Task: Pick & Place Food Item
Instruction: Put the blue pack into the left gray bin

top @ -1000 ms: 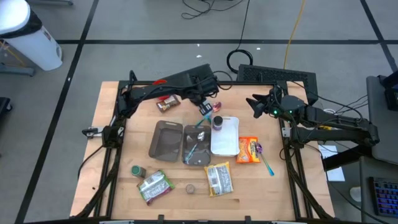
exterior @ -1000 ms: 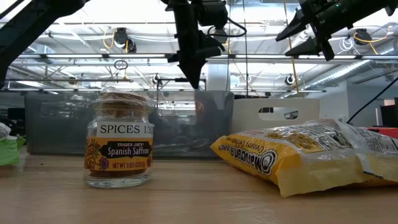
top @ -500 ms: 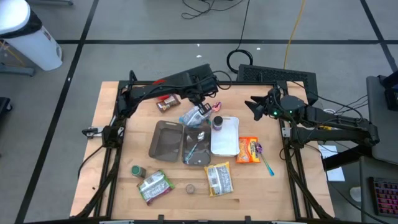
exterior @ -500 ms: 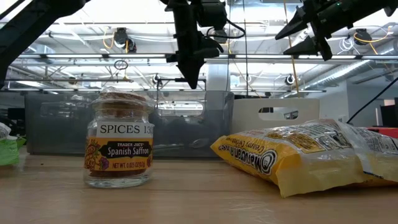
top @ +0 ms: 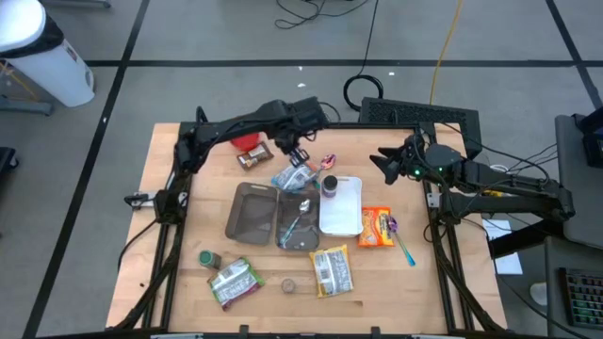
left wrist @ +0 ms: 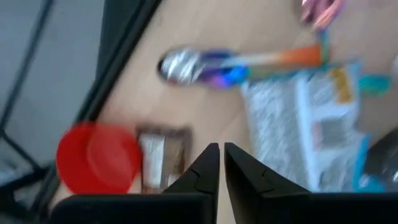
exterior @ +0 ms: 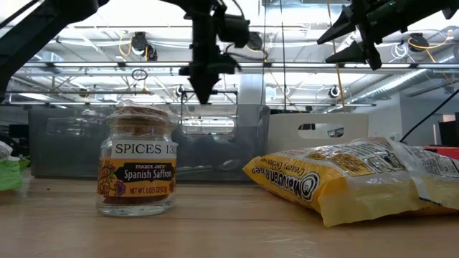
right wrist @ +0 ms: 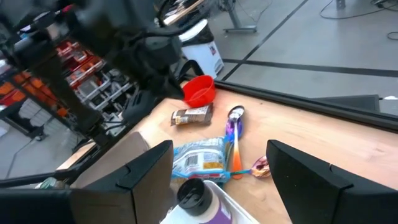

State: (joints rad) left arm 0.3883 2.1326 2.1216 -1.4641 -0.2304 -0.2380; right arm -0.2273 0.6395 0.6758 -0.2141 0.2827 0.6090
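A blue-and-white food packet [top: 292, 177] lies flat at the far rim of the grey two-part container [top: 247, 215]; it also shows in the left wrist view [left wrist: 317, 124] and the right wrist view [right wrist: 202, 157]. My left gripper [top: 285, 151] hangs above the table just left of and beyond the packet, pointing down. Its fingers [left wrist: 221, 152] stand a narrow slit apart with nothing between them. My right gripper [top: 384, 160] hovers open high over the table's far right part [right wrist: 221, 152], holding nothing.
A red cup [top: 247, 141] and a brown packet [top: 252, 160] lie under the left arm. A spoon with a coloured handle [left wrist: 236, 62], a dark-lidded bottle [top: 330, 185], a white tray [top: 341, 205], an orange packet [top: 376, 227], a yellow packet [top: 332, 271] and a spice jar [exterior: 136, 172] stand around.
My left gripper has carried the blue-and-white packet toward the table's left, then gone on farther left without it. The packet now lies at the grey container's far rim, no longer under the fingers. My right gripper has kept its place.
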